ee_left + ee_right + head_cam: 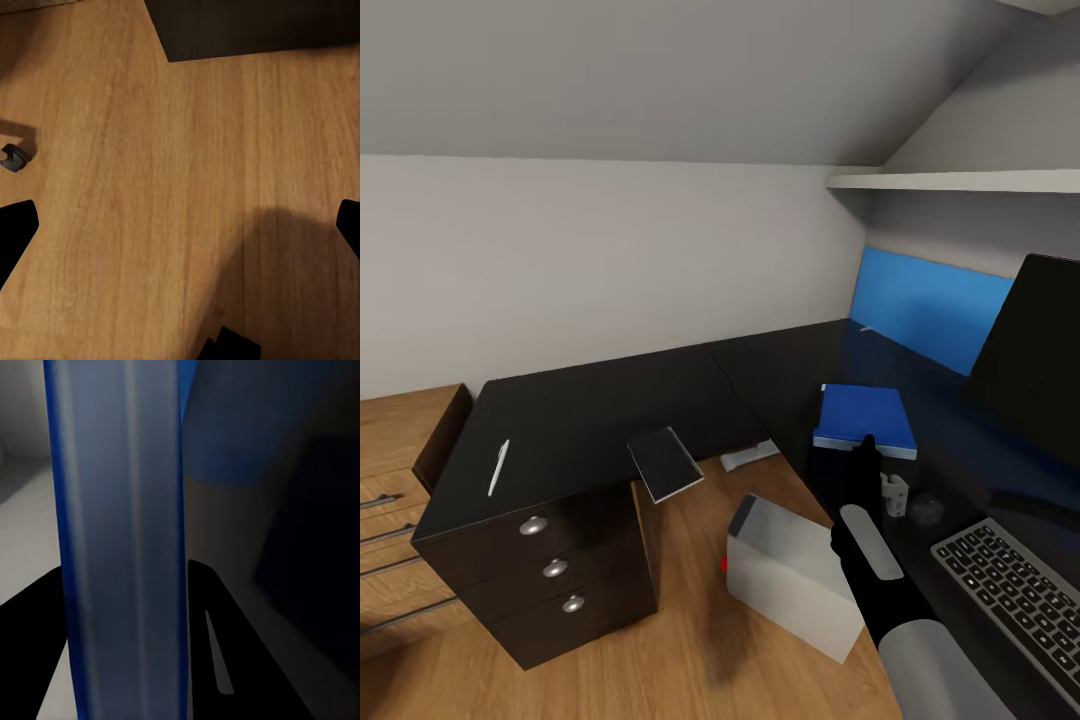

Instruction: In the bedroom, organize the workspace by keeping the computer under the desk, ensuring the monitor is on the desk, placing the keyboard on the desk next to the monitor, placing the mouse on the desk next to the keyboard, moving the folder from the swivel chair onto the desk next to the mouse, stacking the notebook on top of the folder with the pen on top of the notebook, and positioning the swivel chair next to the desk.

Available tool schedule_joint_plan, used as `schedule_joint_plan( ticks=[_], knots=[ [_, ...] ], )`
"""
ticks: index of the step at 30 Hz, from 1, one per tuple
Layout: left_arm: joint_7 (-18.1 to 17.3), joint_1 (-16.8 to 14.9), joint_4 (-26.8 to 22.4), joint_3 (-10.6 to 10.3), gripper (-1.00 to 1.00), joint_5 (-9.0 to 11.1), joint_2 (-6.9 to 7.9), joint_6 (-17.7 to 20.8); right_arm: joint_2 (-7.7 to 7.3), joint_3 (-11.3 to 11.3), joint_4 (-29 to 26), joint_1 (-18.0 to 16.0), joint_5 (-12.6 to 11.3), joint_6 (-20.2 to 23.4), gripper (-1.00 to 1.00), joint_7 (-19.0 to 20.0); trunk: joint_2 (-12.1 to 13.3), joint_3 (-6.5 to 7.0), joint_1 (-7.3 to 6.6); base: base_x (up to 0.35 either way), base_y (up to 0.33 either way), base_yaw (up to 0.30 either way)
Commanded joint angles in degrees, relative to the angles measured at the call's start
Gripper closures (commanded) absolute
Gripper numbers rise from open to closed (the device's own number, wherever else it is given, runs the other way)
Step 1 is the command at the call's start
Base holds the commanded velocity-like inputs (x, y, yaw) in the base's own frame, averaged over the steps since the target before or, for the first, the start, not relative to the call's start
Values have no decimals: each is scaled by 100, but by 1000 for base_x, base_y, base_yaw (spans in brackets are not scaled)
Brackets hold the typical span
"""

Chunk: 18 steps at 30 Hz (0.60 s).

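The blue folder (865,415) lies on the black desk (590,410) in front of the monitor (1032,350). My right gripper (866,450) is at its near edge. In the right wrist view the folder's edge (124,532) runs between the dark fingers (225,645), so the gripper is shut on it. The keyboard (1020,590) sits at the desk's near right. A white pen (498,467) and a dark notebook (665,463), overhanging the edge, are on the left wing. The grey computer (790,575) stands on the floor by the desk. My left gripper (180,225) hangs open over the floor. The swivel chair is out of view.
Two small pale objects (897,495) lie between folder and keyboard; I cannot tell whether one is the mouse. Light wooden drawers (395,470) stand left of the desk. A blue panel (930,305) and a white shelf (960,180) are behind. A small grey part (13,157) lies on the floor.
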Motion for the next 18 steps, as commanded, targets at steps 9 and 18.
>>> schedule_joint_plan(
  ticks=[9, 18],
  knots=[
    [36, -3, 1, -45, -100, 30, 0, -11, -3, 20, -3, -2, -25, -32, -100, 3, -3, -5, -1, 1, 0, 0],
    [35, -3, 1, -37, -100, 30, 0, -11, -2, 33, -3, -6, -22, -38, -100, 3, -3, -5, -1, 0, 0, 0]
  ],
)
